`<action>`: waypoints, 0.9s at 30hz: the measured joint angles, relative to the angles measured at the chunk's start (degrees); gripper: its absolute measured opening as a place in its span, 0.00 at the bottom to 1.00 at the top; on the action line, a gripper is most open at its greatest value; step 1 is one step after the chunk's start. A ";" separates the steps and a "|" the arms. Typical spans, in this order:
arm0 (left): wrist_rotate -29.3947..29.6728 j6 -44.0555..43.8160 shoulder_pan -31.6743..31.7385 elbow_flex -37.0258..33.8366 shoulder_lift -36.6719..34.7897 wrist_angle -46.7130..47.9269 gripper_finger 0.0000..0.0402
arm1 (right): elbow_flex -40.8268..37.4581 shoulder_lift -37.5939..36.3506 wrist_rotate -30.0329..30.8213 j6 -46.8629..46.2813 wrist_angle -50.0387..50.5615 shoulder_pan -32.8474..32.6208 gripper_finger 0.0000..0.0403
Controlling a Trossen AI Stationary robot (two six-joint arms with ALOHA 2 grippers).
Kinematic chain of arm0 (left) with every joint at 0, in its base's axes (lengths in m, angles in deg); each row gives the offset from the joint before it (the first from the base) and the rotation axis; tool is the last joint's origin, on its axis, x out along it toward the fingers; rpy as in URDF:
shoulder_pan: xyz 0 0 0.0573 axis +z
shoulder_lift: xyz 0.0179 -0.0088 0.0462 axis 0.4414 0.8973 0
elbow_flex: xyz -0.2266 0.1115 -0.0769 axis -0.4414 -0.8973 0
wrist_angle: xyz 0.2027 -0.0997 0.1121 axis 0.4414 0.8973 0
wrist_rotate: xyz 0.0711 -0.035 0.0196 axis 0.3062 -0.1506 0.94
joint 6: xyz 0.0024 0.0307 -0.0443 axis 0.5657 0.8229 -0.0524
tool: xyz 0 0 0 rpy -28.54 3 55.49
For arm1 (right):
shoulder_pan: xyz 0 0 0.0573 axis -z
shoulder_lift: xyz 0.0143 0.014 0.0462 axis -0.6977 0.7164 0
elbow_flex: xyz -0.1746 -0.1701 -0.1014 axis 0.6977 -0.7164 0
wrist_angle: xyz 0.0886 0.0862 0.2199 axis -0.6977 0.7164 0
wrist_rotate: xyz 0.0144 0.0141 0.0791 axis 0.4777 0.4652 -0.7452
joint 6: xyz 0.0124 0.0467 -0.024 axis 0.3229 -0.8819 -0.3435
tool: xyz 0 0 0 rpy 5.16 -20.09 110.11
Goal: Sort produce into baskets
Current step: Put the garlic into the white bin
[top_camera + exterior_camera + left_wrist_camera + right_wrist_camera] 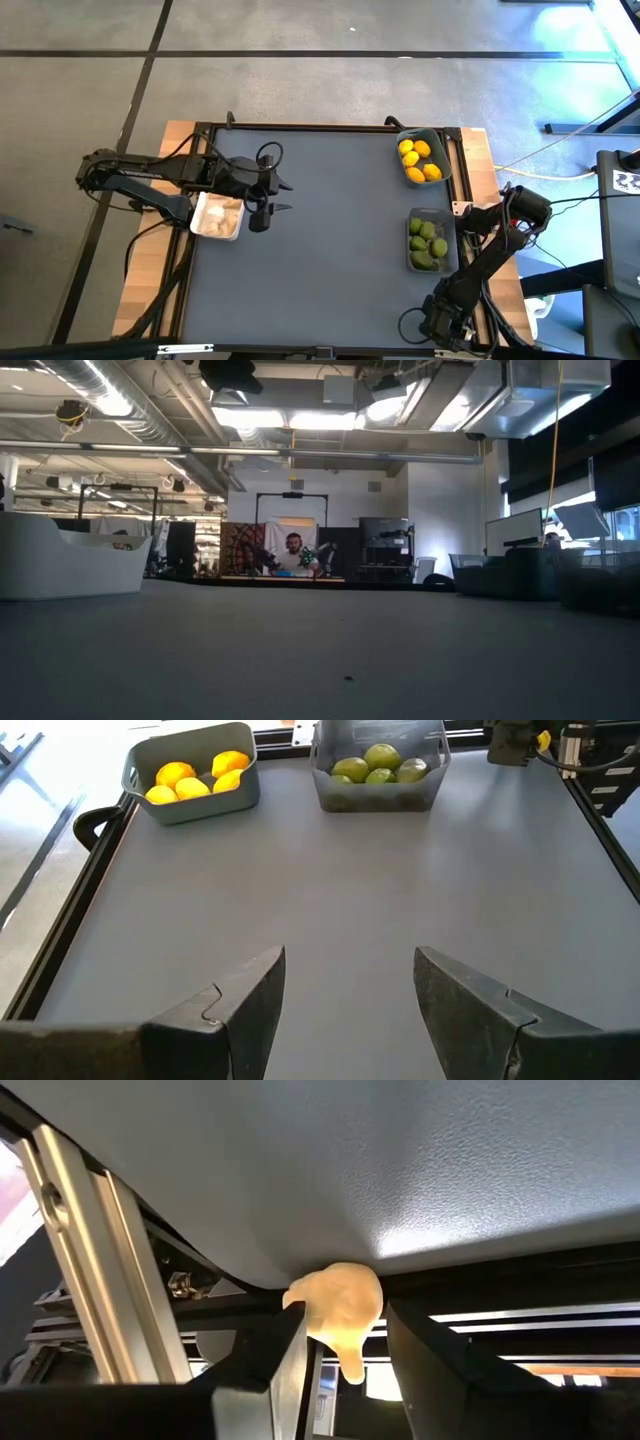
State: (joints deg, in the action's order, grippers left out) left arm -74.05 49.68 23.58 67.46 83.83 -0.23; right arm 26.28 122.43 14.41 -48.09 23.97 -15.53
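From above, the blue-grey basket (443, 166) is seen at the far right of the table (320, 250), filled with lemons (418, 160). The dark grey basket (444, 243) beside it is filled with limes (427, 243). The white basket (236, 232) at the left edge is filled with garlic bulbs (213, 214). The left gripper (283, 196) is held just beside the white basket. The right gripper (462, 209) is tucked at the table's right edge, next to the limes.

At table height, the white basket's wall is seen at the left and the darker baskets at the right. A person (293, 556) is seated far behind.

Past the left wrist, the fingers are seen well apart with nothing between them, and the lemons and limes are seen heaped in their baskets across the table.

Past the right wrist, a pale lump (335, 1305) is seen at the table's rim. It may be a garlic bulb. Whether it is gripped cannot be told.

The citrus is judged firm, smooth and apt to roll, so it is best taken across the middle. The garlic is judged light and papery, so it is best pinched gently across the widest part.
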 joint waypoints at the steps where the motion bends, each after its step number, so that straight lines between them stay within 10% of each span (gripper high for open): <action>1: -0.01 0.00 0.00 -0.01 0.00 0.00 0.54 | -0.05 0.02 -0.09 -0.47 -0.54 -0.02 0.35; 14: -0.02 0.04 0.00 -0.02 0.00 0.02 0.54 | -0.10 0.13 0.39 -3.06 -1.03 -0.07 0.33; 22: -0.02 0.15 0.00 -0.02 0.00 0.02 0.54 | -0.10 0.15 0.47 -3.35 -0.90 -0.07 0.04; 27: -0.02 0.68 0.00 -0.02 0.00 0.02 0.54 | 0.05 0.15 1.49 -3.39 -0.01 -0.03 0.04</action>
State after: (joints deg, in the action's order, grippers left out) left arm -74.07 50.36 23.58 67.44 83.83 -0.21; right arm 26.33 122.58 15.90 -51.48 23.97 -15.56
